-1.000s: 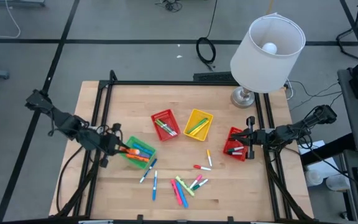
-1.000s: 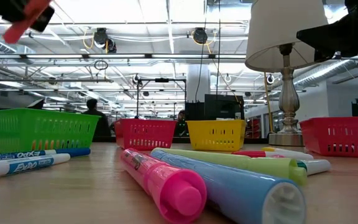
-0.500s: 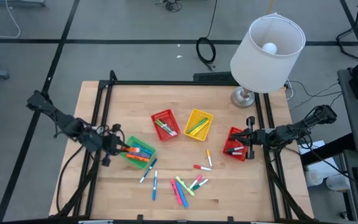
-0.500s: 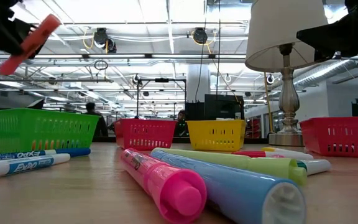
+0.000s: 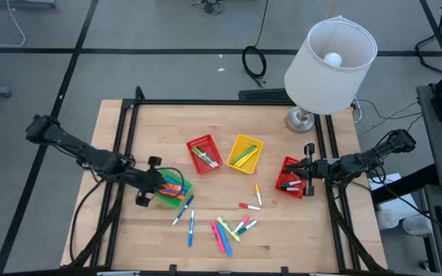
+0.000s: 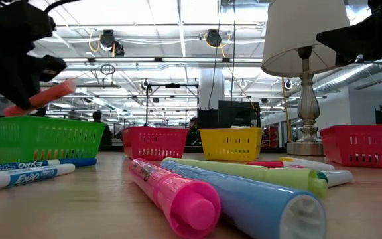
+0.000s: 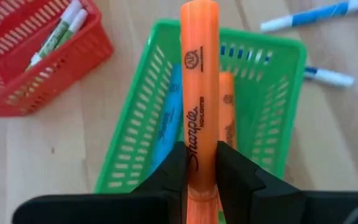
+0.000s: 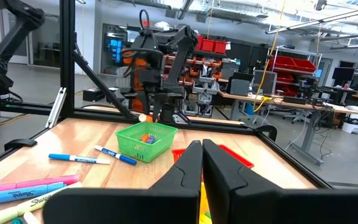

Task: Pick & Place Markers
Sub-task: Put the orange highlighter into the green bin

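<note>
The left claw point(image 7: 201, 177) is clenched on an orange highlighter point(image 7: 199, 93), which juts forward from between its fingers, hanging over the green basket point(image 7: 272, 124) where another orange marker and a blue one lie. The basket sits near the counter's point(image 5: 159, 126) left edge, with bare wood behind it and blue markers point(image 5: 184, 211) just beside it. The right claw point(image 8: 201, 163), clenched on nothing, waits over the red basket point(image 5: 288, 178) at the right edge.

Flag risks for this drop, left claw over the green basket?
1. The left claw grips the orange highlighter near one end; a tilted release could leave it propped on the green basket rim.
2. It may land across the markers already inside and roll out.
</note>
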